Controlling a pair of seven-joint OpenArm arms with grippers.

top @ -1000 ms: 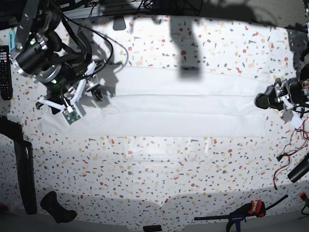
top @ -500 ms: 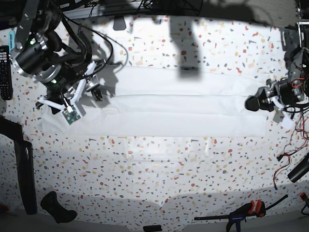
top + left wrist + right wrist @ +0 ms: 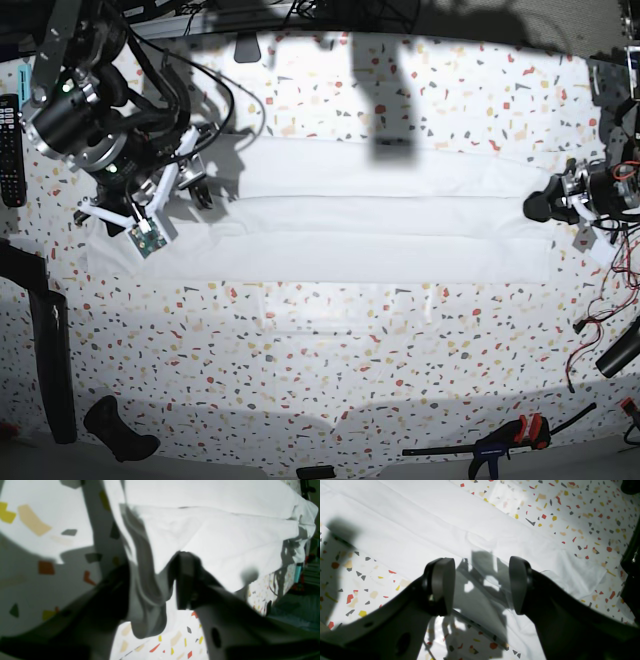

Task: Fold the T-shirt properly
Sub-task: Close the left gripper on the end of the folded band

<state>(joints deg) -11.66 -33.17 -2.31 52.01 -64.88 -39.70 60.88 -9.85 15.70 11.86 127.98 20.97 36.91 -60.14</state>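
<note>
White cloth fills the middle of the base view: the T-shirt (image 3: pixel 330 225) lies flat on the speckled worktop (image 3: pixel 330 370) as a long band folded lengthwise, running from the left third of the frame almost to the right edge, with crease lines along its length.

At the right edge of the base view the left end effector (image 3: pixel 545 207) sits low at the shirt's right end. In the left wrist view its two dark fingers (image 3: pixel 186 580) stand close on either side of a bunched, shadowed fold of the shirt's edge (image 3: pixel 147 592); the cloth hangs gathered between them and rises slightly off the worktop there. The fingers look partly closed around that fold, but whether they are already pressing firmly on it cannot be told.

At the upper left of the base view the right end effector (image 3: pixel 168 195) hovers over the shirt's left end. The right wrist view shows its jaws wide apart, the rounded pads (image 3: pixel 442 585) well separated, with nothing between them; flat white cloth (image 3: pixel 425 530) and its own shadow lie beneath.

A black remote (image 3: pixel 10 150) lies at the left edge of the base view, and a clamp with red on its handle (image 3: pixel 500 440) lies at the lower right.
</note>
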